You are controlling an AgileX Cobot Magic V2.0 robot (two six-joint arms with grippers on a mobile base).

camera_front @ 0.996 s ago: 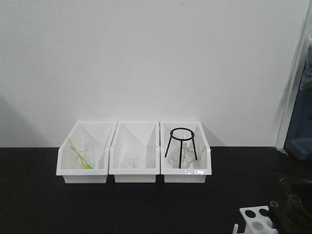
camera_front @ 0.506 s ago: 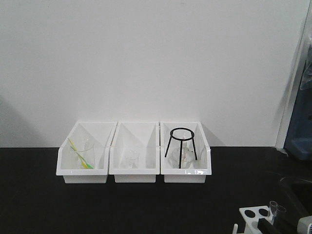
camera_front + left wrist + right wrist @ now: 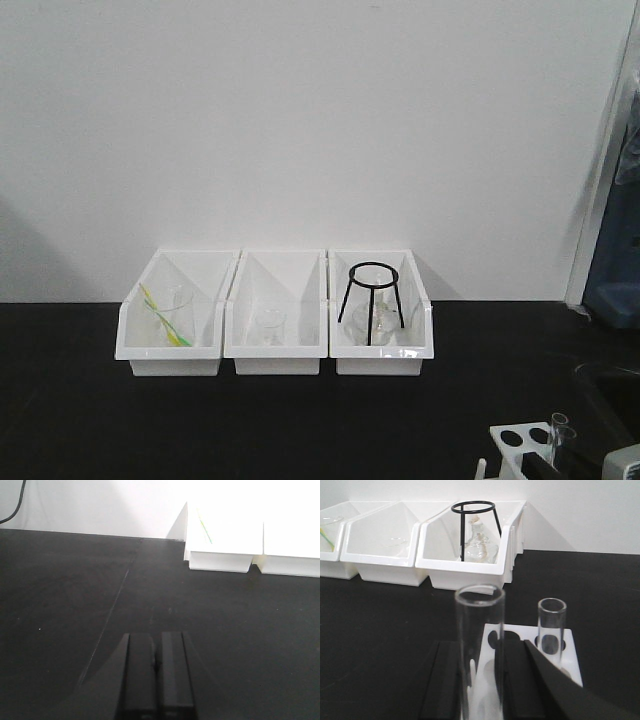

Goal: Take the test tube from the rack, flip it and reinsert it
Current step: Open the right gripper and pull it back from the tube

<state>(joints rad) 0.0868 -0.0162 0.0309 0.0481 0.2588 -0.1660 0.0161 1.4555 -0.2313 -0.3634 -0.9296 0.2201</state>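
Observation:
In the right wrist view the clear test tube (image 3: 480,630) stands upright between my right gripper's (image 3: 482,685) black fingers (image 3: 447,680), rim up, and both fingers touch its sides. It stands over the near left part of the white rack (image 3: 568,652). A second clear tube (image 3: 551,625) stands in a hole at the rack's far right. In the front view the rack (image 3: 515,438) and the two tube rims (image 3: 565,435) show at the bottom right edge. My left gripper (image 3: 157,680) is shut and empty, low over the black table.
Three white open-front bins (image 3: 275,350) stand in a row at the back against the white wall. The left one holds a beaker with a yellow-green stick, the middle one a beaker, the right one a black ring stand (image 3: 372,300) and a flask. A blue thing is at the far right edge.
The right gripper and the tube it holds have dropped lower and moved toward the rack's near side. The tube's rim now sits close beside the other tube's rim. The left arm is still.

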